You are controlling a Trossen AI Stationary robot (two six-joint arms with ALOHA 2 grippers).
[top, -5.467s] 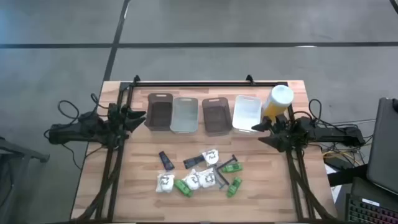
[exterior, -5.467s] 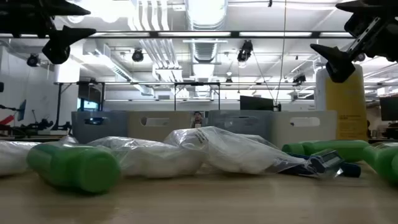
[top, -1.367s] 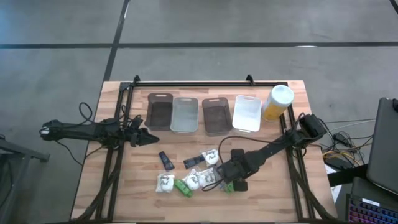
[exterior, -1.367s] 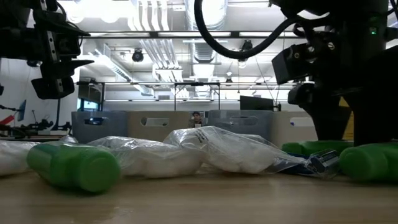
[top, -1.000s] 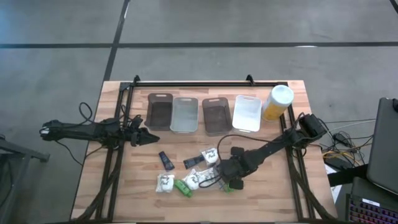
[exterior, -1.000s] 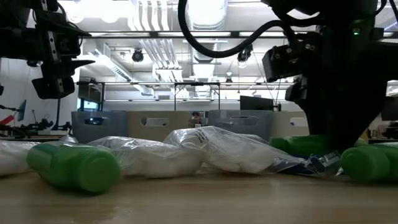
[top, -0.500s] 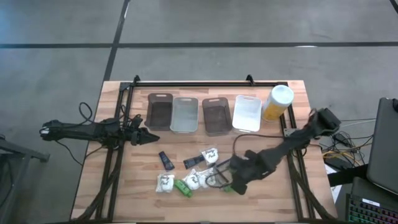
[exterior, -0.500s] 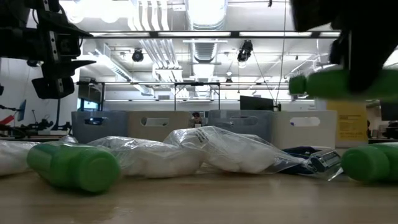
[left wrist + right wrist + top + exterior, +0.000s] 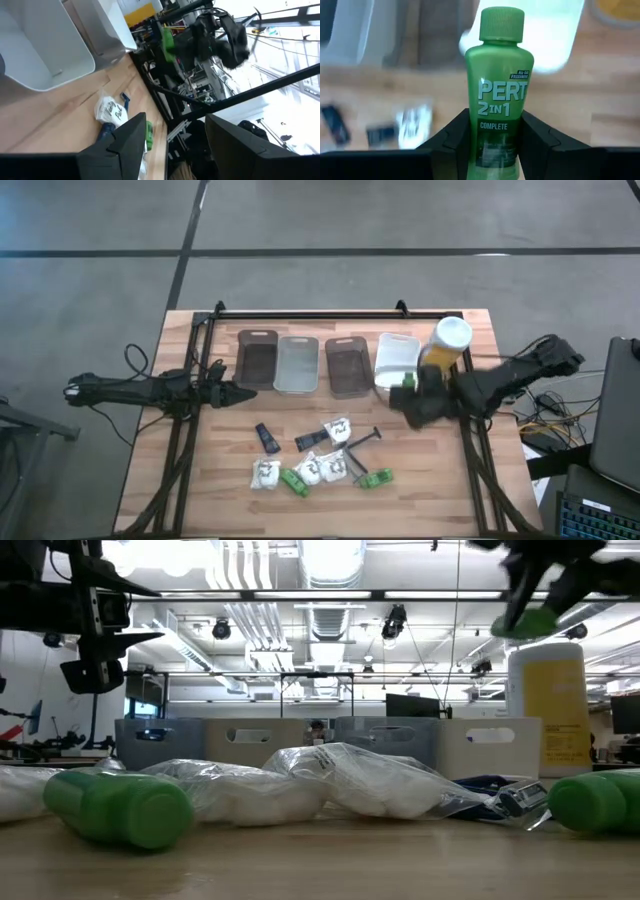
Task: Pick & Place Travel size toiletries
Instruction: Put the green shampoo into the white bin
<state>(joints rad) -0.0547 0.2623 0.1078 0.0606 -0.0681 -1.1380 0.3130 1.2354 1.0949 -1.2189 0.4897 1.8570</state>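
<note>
On the near part of the wooden slatted table [image 9: 230,490] lies the loose pile of travel size toiletries: a small green plastic bottle on its side [image 9: 118,808] at the left of the low view, white crinkly packets with dark print [image 9: 265,472] around the middle, another small green bottle [image 9: 376,478] at the pile's right edge, a thin dark stick [image 9: 364,439] and short dark tubes [image 9: 267,438] on the far side of the pile. All of these rest on the table top.

Above and beyond the pile, on the table's right side, the right gripper [image 9: 410,392] is raised clear of the surface. Its two dark fingers [image 9: 455,135] are clamped on either side of a bright green "Pert 2 in 1" bottle with a ribbed green cap [image 9: 500,85], cap pointing away from the wrist. In the overhead view this gripper sits just in front of the white rectangular tray [image 9: 397,362] and beside the tall yellow bottle with a white cap [image 9: 445,345].

The left gripper [image 9: 240,393] waits at the table's left side, off the surface, near the dark translucent tray [image 9: 256,360]. Its fingers [image 9: 132,140] stand apart with nothing between them.

Along the far part of the table, four trays stand in a row: the dark one, a pale grey one [image 9: 296,364], a second dark one [image 9: 348,366], and the white one.
</note>
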